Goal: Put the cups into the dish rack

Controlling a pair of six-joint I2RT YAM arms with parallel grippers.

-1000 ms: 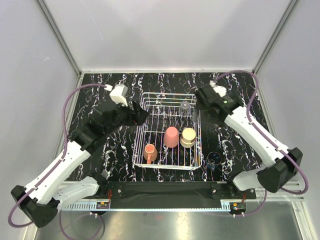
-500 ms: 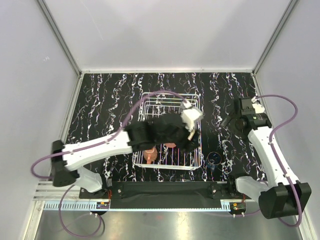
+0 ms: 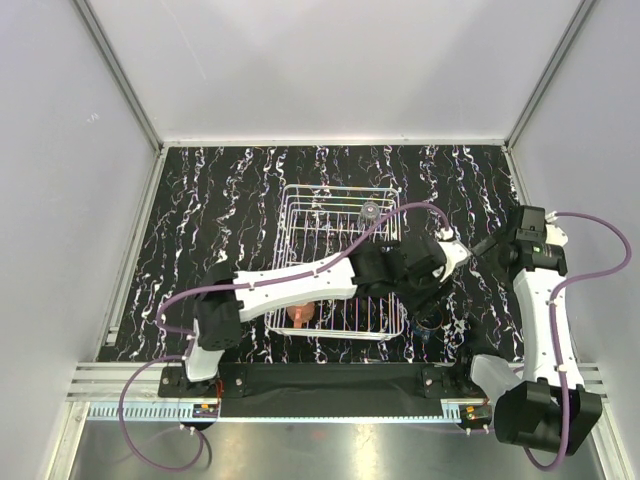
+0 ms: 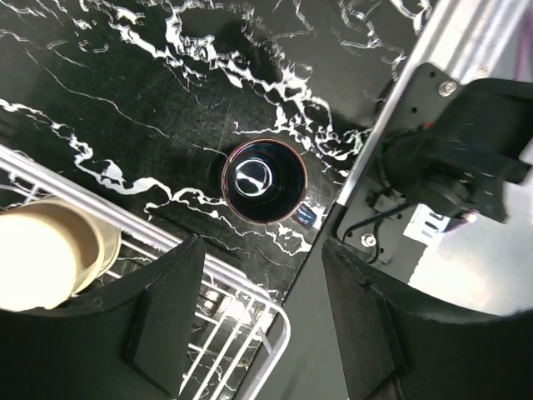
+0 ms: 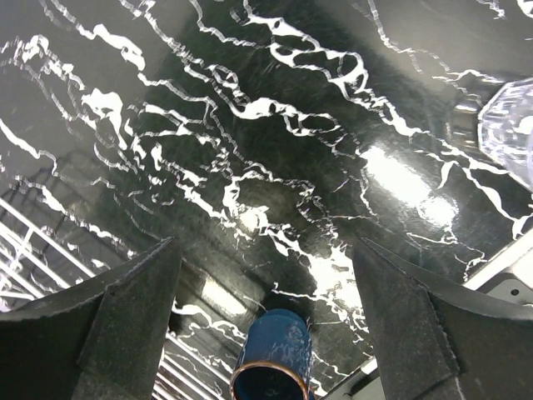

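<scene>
Blue cup [image 4: 264, 182] upright on tabletop [image 4: 125, 92], just beyond spread left hand [image 4: 262, 250]

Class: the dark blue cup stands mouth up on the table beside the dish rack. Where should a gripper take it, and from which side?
Come straight down from above and close across the round wall just under the rim of the dark blue cup. It stands upright, clear of the dish rack, so opposite sides are free.

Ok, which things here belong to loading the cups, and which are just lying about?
Job: dish rack, dark blue cup, orange mug, cream cup, clear glass.
Lying about: only the marbled table and purple cables, part of the rig.
</scene>
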